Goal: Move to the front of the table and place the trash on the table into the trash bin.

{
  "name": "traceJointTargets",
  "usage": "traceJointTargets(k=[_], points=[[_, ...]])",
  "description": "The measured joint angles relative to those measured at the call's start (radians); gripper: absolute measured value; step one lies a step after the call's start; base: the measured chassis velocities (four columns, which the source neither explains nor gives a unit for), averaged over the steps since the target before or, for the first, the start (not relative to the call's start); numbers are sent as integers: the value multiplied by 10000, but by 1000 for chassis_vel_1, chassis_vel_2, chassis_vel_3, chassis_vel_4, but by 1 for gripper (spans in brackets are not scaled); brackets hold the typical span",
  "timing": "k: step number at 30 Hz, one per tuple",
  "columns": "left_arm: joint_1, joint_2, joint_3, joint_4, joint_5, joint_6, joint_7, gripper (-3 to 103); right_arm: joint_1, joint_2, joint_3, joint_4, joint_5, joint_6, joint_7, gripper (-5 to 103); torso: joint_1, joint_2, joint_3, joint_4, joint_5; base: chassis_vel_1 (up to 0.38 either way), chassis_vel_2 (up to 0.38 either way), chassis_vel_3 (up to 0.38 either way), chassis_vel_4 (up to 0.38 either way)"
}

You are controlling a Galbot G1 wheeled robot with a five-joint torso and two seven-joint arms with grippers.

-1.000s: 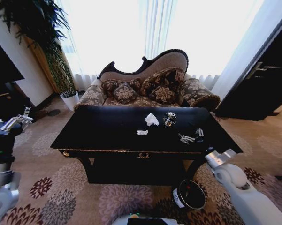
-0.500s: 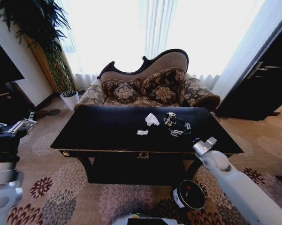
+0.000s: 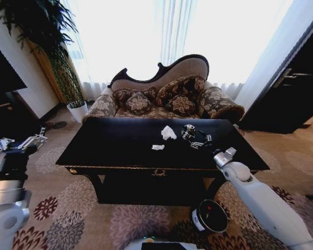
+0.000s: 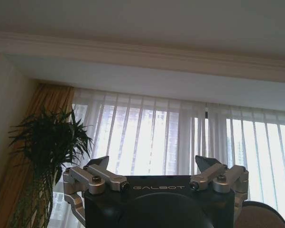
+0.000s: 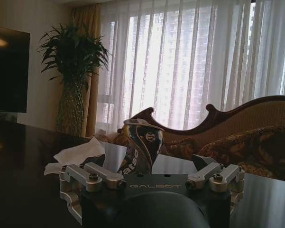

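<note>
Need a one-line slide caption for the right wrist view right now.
Open right gripper low over the table, lined up on the crushed can, crumpled tissue beside it.

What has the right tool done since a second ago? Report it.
Yes, the right tool moved across the glossy black table toward the crushed dark can.

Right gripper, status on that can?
Right gripper open, at the crushed can on the table. Left gripper open, parked off table. Tissue beside can.
</note>
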Motion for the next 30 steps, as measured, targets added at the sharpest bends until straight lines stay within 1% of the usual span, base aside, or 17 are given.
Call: traceJointTargets(k=[6,7,9,12,14,15,17,21,23,27,28,30], points=[[7,-33,68,29,51,-8,2,100,145,-16,-232,-42,251,-52,4,99,-1,3,-1,-1,-5,0,0,0,0],[10,-40,84,40,69,-12,3,100,192,-14,-352,-3,427,-122,27,102,-3,3,-2,-1,-5,0,0,0,0],[12,-41,93,49,83,-14,6,100,259,2,-503,67,711,-219,67,99,-3,3,-2,-2,-2,0,0,0,0],[20,-41,93,54,86,-15,6,100,324,24,-647,131,1044,-260,70,98,-2,3,-2,-1,0,0,0,0,0],[39,-23,69,66,86,-18,7,100,413,57,-833,220,1515,-298,62,96,-2,3,-1,0,3,0,0,0,0],[41,-11,55,73,86,-19,8,100,436,64,-880,237,1595,-303,60,91,-2,3,-1,0,3,0,0,0,0],[41,0,42,83,86,-21,8,100,465,74,-937,251,1654,-309,57,91,-2,2,-1,0,4,0,0,0,0],[18,-3,59,108,86,-26,9,100,539,98,-1066,258,1612,-320,58,70,-2,3,-1,0,2,0,0,0,0],[12,-10,71,109,90,-26,10,100,541,99,-1070,258,1589,-320,60,70,-2,3,-1,0,1,0,0,0,0],[-12,-55,146,127,134,-32,12,100,533,99,-1079,266,1363,-321,55,48,-2,3,-2,1,1,0,0,0,0],[-12,-55,146,127,134,-32,12,100,533,99,-1079,266,1363,-321,55,48,-2,3,-2,1,1,0,0,0,0],[-13,-71,167,128,158,-38,15,100,505,99,-1054,272,1259,-321,60,37,-2,3,-1,2,0,0,0,0,0]])
